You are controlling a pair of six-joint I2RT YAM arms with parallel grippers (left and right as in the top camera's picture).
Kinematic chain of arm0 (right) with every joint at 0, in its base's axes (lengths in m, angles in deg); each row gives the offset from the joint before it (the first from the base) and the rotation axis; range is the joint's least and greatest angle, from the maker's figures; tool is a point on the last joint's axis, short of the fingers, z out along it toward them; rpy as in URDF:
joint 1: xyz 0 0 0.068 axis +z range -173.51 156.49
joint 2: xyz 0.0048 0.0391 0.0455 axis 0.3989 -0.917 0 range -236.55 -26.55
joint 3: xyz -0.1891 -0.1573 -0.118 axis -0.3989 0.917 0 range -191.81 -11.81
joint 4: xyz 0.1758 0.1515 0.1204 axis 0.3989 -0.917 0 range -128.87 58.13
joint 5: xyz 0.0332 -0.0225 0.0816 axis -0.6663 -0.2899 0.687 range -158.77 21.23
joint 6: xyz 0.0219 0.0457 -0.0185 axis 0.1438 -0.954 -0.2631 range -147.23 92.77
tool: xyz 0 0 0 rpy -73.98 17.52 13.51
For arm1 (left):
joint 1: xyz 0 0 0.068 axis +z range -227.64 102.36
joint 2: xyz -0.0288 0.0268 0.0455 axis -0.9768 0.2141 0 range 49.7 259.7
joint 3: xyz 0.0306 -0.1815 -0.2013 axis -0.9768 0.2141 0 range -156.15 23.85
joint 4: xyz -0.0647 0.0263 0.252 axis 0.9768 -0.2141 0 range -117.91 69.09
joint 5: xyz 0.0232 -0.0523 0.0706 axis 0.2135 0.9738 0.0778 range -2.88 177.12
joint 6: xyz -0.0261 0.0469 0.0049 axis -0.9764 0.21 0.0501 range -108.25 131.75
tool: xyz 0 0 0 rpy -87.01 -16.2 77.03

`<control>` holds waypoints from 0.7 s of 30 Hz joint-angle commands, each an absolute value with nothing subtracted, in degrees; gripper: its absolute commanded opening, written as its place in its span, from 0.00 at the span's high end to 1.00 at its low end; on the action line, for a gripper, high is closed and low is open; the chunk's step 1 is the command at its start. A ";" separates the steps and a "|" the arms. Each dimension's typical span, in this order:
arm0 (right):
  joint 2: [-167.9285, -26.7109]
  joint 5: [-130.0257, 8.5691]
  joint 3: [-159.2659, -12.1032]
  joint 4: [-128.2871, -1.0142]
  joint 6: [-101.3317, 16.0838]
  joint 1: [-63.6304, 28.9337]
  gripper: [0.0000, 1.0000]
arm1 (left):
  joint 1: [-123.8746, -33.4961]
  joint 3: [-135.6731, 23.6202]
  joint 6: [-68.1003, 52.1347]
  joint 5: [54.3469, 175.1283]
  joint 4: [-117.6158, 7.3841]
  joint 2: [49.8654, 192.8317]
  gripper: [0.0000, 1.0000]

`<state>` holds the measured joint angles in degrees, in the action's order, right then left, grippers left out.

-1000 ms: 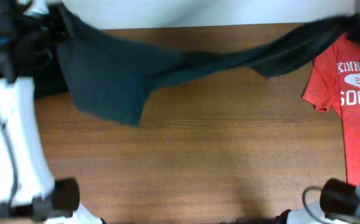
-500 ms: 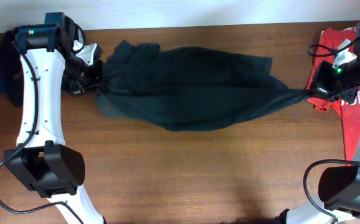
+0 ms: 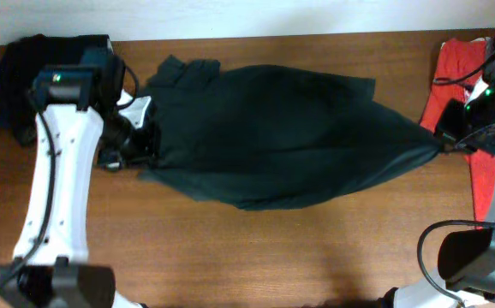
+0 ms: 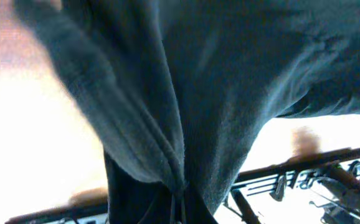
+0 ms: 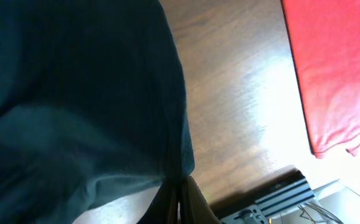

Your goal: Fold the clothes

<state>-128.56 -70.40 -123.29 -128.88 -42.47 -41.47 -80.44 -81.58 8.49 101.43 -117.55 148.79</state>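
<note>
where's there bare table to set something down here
The brown wooden table is bare across its whole near half, below the dark teal cloth garment. Crowded: the far left corner holds a dark navy cloth pile, the right edge a red t-shirt.

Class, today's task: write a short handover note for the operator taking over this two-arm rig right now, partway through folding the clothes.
Left tool: shut on the left end of the dark green garment.
Right tool: shut on its right end.
The garment is stretched between the two tools over the table, bunched at both ends.
Red shirt lies at the right edge; dark navy pile at the left end.
Done: garment gripped and spread out.
Left: flatten it, fold it, then the other clothes.
</note>
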 commanded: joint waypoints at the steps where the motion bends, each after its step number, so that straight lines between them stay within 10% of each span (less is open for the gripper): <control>1: -126.77 -73.92 -117.04 -129.18 -43.87 -41.58 0.96 | -80.20 -75.46 6.43 99.90 -117.64 143.46 0.99; 21: -127.23 -72.37 -105.76 -112.35 -49.16 -41.47 0.96 | -78.59 -59.22 1.93 95.15 -93.53 141.62 0.98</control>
